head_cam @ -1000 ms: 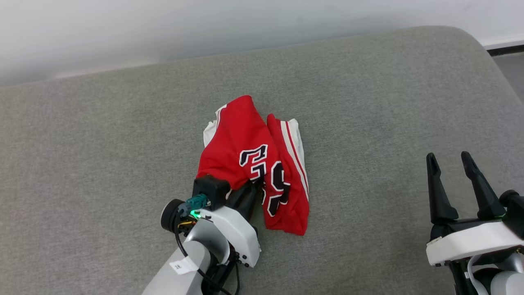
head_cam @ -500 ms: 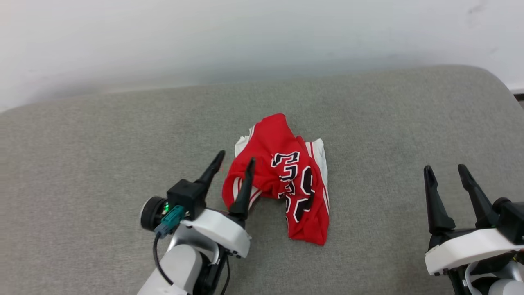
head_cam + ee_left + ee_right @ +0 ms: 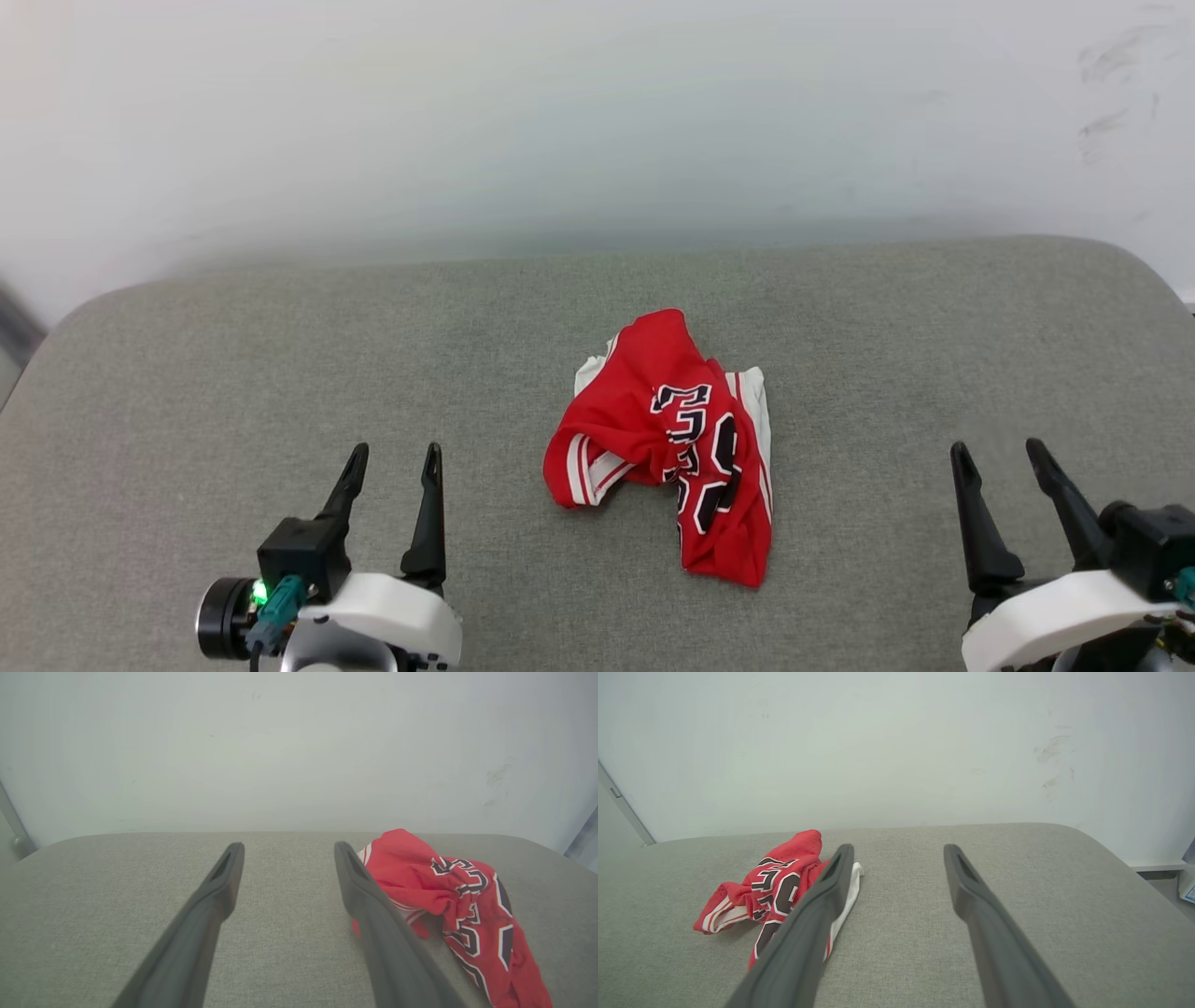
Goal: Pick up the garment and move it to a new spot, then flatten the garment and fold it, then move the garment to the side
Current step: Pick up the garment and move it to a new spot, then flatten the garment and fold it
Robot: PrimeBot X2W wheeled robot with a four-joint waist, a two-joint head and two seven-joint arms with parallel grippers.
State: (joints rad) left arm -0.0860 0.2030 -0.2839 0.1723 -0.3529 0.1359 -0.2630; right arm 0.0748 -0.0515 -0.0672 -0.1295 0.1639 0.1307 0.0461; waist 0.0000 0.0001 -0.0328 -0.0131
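Note:
The garment [image 3: 677, 443], a red jersey with white trim and black white-outlined lettering, lies crumpled in a heap at the middle of the grey cushion [image 3: 280, 373]. My left gripper [image 3: 392, 457] stands open at the lower left, well clear of the cloth, nothing between its fingers. My right gripper [image 3: 1001, 453] is open at the lower right, also apart from it. In the left wrist view the garment [image 3: 448, 896] lies right of the open left gripper [image 3: 285, 847]. From the right wrist camera, the garment [image 3: 773, 882] is left of the open right gripper [image 3: 896, 848].
A pale wall [image 3: 597, 121] rises directly behind the cushion's far edge. The cushion's rounded corners show at far left and far right. Bare grey fabric [image 3: 934, 355] surrounds the garment on all sides.
My left gripper opened, let go of the garment and drew back to the lower left. The camera tilted up, so the whole picture shifted down. The garment stays heaped where it was dropped.

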